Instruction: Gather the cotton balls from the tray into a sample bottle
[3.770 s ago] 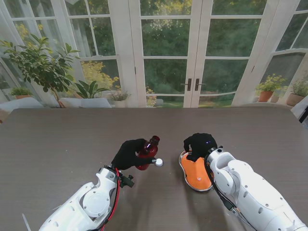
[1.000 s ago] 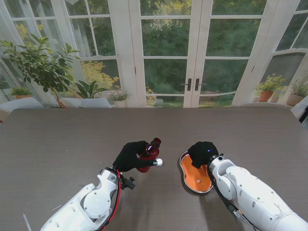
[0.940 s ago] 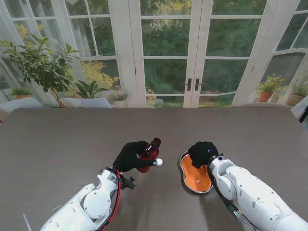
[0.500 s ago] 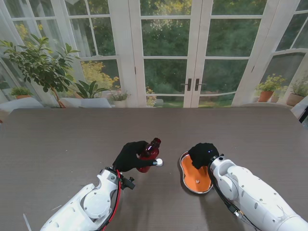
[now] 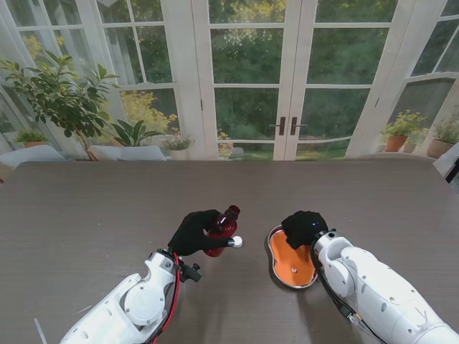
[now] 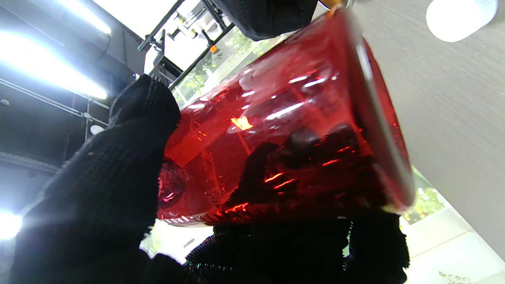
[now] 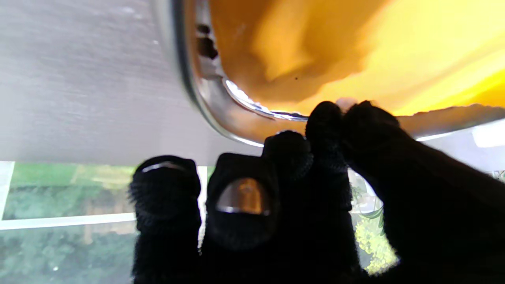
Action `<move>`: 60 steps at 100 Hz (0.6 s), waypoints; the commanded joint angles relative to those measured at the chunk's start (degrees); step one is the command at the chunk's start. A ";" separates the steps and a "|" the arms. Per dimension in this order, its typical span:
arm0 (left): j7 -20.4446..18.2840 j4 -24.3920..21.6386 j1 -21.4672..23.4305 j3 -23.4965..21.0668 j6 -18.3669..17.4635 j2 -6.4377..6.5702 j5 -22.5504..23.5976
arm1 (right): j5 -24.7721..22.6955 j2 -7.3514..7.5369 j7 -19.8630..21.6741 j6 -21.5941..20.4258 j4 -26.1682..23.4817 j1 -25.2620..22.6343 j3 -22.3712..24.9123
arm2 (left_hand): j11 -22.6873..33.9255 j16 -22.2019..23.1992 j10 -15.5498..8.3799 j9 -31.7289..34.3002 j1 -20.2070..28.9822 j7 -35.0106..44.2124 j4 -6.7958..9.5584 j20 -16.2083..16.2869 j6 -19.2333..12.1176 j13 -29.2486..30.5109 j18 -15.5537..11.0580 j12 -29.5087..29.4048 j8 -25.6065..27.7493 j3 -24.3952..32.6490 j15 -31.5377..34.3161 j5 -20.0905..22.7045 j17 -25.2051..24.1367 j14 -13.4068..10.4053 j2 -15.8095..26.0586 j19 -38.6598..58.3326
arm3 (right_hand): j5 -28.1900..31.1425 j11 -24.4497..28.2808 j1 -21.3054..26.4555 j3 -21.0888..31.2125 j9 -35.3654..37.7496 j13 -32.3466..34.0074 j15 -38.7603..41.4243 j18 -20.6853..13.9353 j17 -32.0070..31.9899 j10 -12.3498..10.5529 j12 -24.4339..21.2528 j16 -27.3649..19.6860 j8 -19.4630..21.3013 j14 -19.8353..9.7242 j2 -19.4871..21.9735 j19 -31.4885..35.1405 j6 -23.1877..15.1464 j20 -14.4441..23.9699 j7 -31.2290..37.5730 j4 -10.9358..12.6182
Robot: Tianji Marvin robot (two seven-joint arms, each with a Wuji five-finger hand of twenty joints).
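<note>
Red bottle (image 5: 223, 231) in left hand (image 5: 193, 231)

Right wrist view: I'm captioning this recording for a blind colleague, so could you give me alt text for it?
Black-gloved right hand with thumb and a fingertip pinched together on a small pale bit, possibly a cotton ball, over the orange tray. The tray's shiny metal rim sits on the grey wood-grain table; blurred greenery shows beyond.

Dark table before glass doors

A dark wood-grain table (image 5: 86, 208) fills the foreground; white French doors (image 5: 247, 79) stand at twelve o'clock, a leafy potted plant (image 5: 61, 93) at ten o'clock.
</note>
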 commanded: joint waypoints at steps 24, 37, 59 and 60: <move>-1.43 1.00 -0.52 0.63 -0.11 -0.33 -0.76 | 2.42 -0.88 4.52 0.91 -5.91 -3.82 5.99 | 4.65 1.01 -6.45 4.83 12.92 13.14 3.16 0.55 -12.14 1.18 -1.80 0.94 1.58 13.37 1.01 8.22 -1.83 0.73 10.78 -0.27 | -0.87 2.15 -0.47 4.66 -0.19 1.51 2.28 -1.09 0.21 -0.85 0.22 0.92 0.67 -3.26 0.74 3.05 0.69 1.06 2.09 1.97; -1.54 1.86 -1.02 1.18 -0.20 -0.47 -1.08 | 2.75 -0.84 6.48 1.10 -10.39 -5.91 9.39 | 4.65 1.00 -6.53 4.83 12.93 13.12 3.18 0.56 -12.19 1.12 -1.85 0.97 1.57 13.36 0.99 8.23 -1.83 0.64 10.80 -0.27 | -0.81 2.18 -0.33 4.30 -0.25 1.51 2.25 -0.97 0.04 -0.64 0.16 0.89 0.47 -3.12 0.88 3.13 0.77 1.17 2.00 2.07; -1.54 3.14 -1.79 2.02 -0.20 -0.77 -1.67 | 4.20 -1.03 9.50 2.05 -19.16 -9.49 14.77 | 4.55 1.00 -6.50 4.78 12.98 13.07 3.21 0.55 -12.22 1.07 -1.91 0.96 1.52 13.36 0.96 8.21 -1.87 0.66 10.76 -0.33 | -0.75 2.13 0.08 3.73 -0.28 1.49 2.31 -0.75 -0.26 -0.29 0.06 0.88 0.36 -2.61 0.99 3.26 1.29 1.40 1.82 2.32; -1.53 3.23 -1.86 2.08 -0.22 -0.79 -1.71 | 4.26 -1.04 9.62 2.10 -19.55 -9.65 14.99 | 4.54 0.99 -6.48 4.78 12.97 13.07 3.21 0.55 -12.25 1.06 -1.90 0.95 1.52 13.35 0.96 8.21 -1.87 0.64 10.76 -0.33 | -0.74 2.13 0.08 3.68 -0.28 1.49 2.31 -0.73 -0.27 -0.29 0.06 0.87 0.36 -2.61 0.99 3.27 1.36 1.41 1.82 2.33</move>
